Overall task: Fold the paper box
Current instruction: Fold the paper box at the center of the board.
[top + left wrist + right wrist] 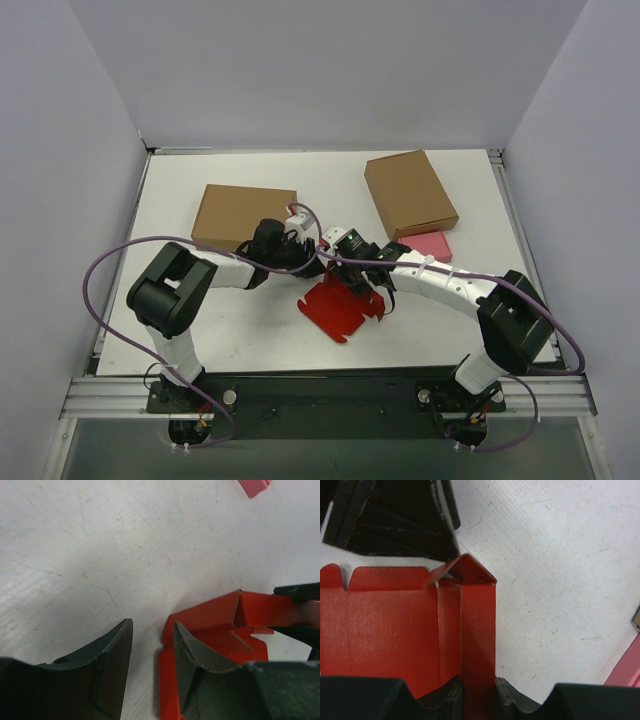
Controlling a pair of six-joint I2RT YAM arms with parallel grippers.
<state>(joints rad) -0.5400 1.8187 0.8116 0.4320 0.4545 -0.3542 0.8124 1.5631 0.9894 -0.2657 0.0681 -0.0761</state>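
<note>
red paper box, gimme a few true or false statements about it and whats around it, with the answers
1. The right fingers pinch a raised wall of the paper box. True.
2. The left fingers are clamped shut on the pink box. False: they stand apart at the paper box's edge, and the pink box lies off to the side, untouched.
3. A brown box and a second brown box lie on the table. True.
4. The paper box sits on top of a brown box. False: it lies on the bare white table, nearer the arms than both.
</note>
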